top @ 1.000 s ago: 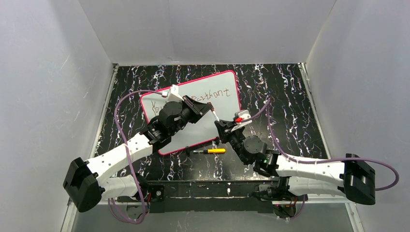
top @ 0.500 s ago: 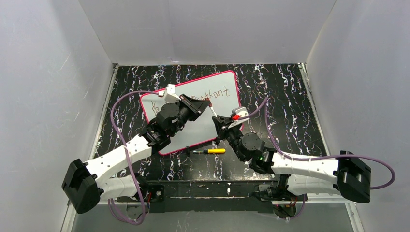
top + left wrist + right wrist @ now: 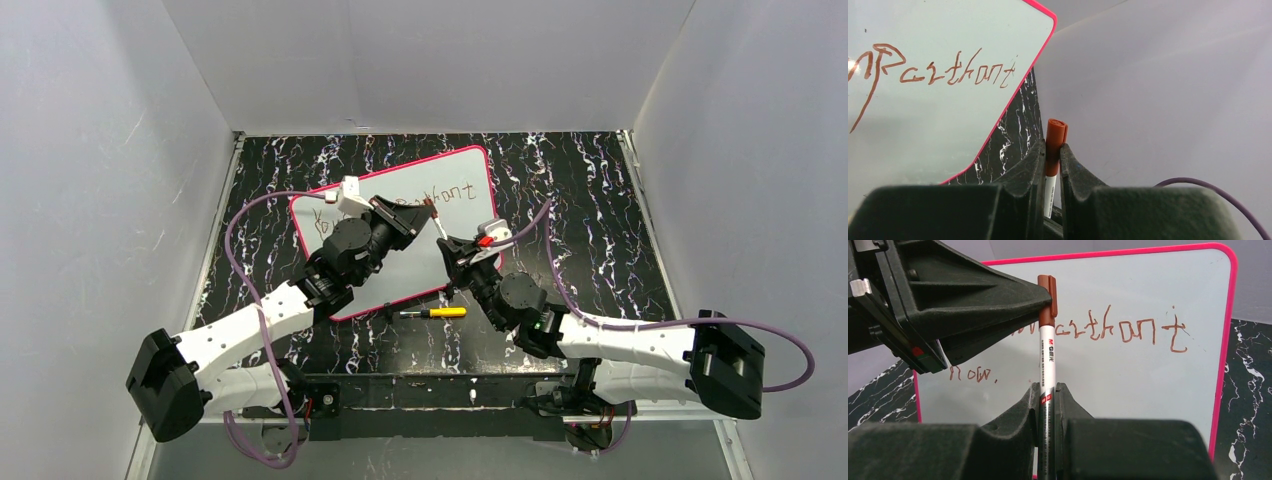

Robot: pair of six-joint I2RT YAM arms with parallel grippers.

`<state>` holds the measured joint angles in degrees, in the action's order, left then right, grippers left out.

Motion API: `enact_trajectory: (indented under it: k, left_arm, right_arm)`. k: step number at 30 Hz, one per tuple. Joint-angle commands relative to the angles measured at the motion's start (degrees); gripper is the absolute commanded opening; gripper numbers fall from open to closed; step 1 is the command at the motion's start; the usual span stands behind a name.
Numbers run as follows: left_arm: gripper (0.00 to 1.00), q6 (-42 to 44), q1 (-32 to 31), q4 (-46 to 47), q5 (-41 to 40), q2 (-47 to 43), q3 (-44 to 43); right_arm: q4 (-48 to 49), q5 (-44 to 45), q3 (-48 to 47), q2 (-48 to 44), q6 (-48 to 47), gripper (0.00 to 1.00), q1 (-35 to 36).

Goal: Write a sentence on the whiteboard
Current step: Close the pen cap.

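Note:
The whiteboard (image 3: 465, 220) lies tilted on the marbled table, pink-rimmed, with the sentence (image 3: 440, 190) in reddish-brown script. The wrist views show the word "Parthont" (image 3: 948, 75) (image 3: 1120, 330), and "now." (image 3: 970, 374) below it. A white marker (image 3: 438, 226) with a brown cap hangs above the board between both grippers. My left gripper (image 3: 426, 208) is shut on the brown cap (image 3: 1055, 142). My right gripper (image 3: 449, 246) is shut on the barrel (image 3: 1047, 360), and the cap (image 3: 1047, 300) sits on the barrel's end. The left fingers (image 3: 993, 300) hide part of the writing.
A yellow pen (image 3: 440, 312) lies on the black marbled table (image 3: 580, 200) just in front of the board's near edge. White walls (image 3: 120, 200) enclose the table on three sides. Purple cables loop over both arms.
Both grippers have shifted slightly left and away from the bases, carrying the marker between them. Both grips look unchanged.

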<state>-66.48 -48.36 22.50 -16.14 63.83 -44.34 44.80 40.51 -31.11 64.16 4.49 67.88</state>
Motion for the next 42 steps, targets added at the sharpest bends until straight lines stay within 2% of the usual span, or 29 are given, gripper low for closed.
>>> enact_trajectory:
  k: [1,11,18,20,23,27,31,35,38,42]
  left_arm:
    - [0.0,0.01,-8.01,-4.06,16.14,-0.59,1.55]
    - [0.0,-0.63,-10.22,-4.04,15.34,0.08,3.24]
    - [0.02,4.91,-8.48,-7.14,14.86,-3.05,0.6]
    - [0.27,6.48,-7.01,-8.19,17.05,-3.42,-0.6]
    - [0.53,9.9,-4.17,-10.43,21.52,-3.69,-3.13]
    - [0.76,16.07,0.07,-12.44,27.38,-5.06,-7.19]
    - [0.86,22.31,3.22,-13.44,35.83,-5.05,-12.33]
    - [0.92,27.23,4.6,-17.32,39.39,-3.74,-18.46]
    - [0.93,29.73,4.96,-20.05,39.93,-2.88,-21.93]
    - [0.91,29.04,5.77,-19.01,40.27,-3.29,-22.38]
  right_arm:
    - [8.79,3.85,-5.16,1.01,-1.21,0.01,-3.19]
    - [10.4,4.29,-4.12,-0.42,-1.87,0.01,-3.45]
    - [7.93,3.1,-1.09,-6.37,-0.12,0.01,-3.45]
    - [5.78,3.17,-1.05,-8.13,-0.12,0.01,-3.45]
    - [1.96,2.3,-0.83,-10.99,0.25,0.01,-3.45]
    - [-4.16,-0.38,-0.03,-15.95,1.71,0.01,-3.45]
    - [-9.58,-8.54,0.59,-20.84,3.9,0.01,-3.45]
    - [-14.47,-16.87,0.19,-23.97,6.4,0.01,-3.45]
    - [-17.97,-21.6,-0.52,-25.45,8.89,0.01,-3.45]
    - [-19.04,-24.14,0.12,-27.53,11.05,0.01,-3.44]
